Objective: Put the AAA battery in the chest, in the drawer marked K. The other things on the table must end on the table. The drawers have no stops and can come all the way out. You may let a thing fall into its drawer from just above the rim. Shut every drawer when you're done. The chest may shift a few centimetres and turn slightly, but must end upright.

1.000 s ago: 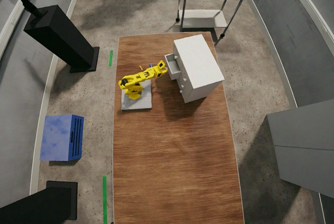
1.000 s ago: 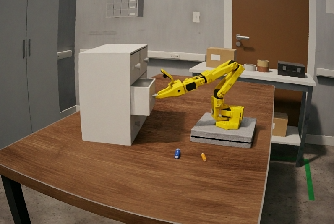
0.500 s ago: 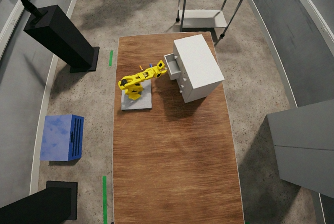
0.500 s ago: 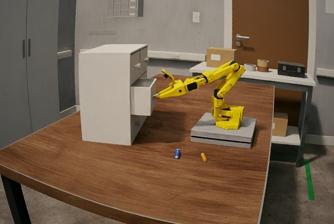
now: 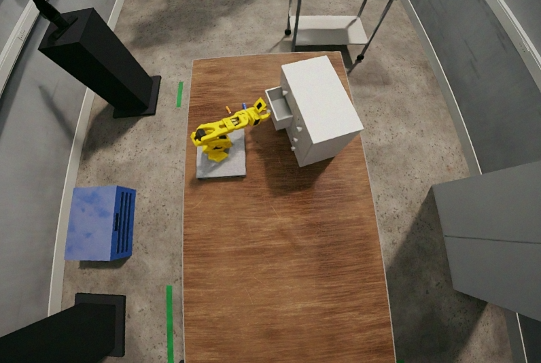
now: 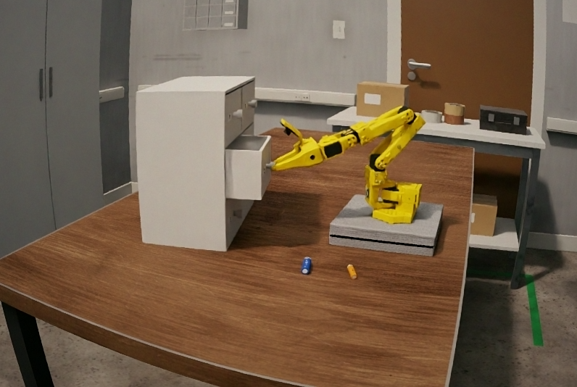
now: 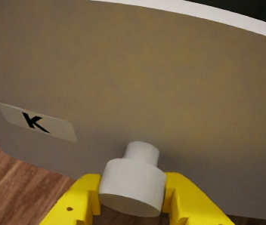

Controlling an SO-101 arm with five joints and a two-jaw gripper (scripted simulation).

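- Two batteries lie on the bench [image 5: 279,236] [image 6: 196,298], both on their sides. We take the slimmer orange one as the AAA battery [image 5: 228,109] [image 6: 351,272].
- Its long axis runs slantwise: from the exterior view we see the far end lean left towards the chest [image 5: 321,100] [image 6: 181,163], while the near end points right and towards the camera. Too small for us to say which end has the nub.
- From above it's a similar slant, upper left to lower right, with the lower end towards the arm [image 5: 227,123] [image 6: 363,132].
- Nearest neighbour is the fatter blue battery [image 5: 244,106] [image 6: 306,265], just beside it on the chest side, not touching. It points more directly at the exterior camera, so the two aren't quite parallel. Coming at the orange one from the chest side, we'd have the blue one in the way.
- The grey slab [image 5: 234,168] [image 6: 384,228] under the arm sits close by on the other side.
- Our jaws [image 5: 267,115] [image 6: 272,166] are pinching the round white knob [image 6: 268,165] [image 7: 132,185] of drawer K [image 5: 284,123] [image 6: 247,172] [image 7: 142,75].
- That drawer sticks out of the upright chest, above the bench. We see the two upper drawers [image 6: 233,117] [image 6: 248,105] pushed in.
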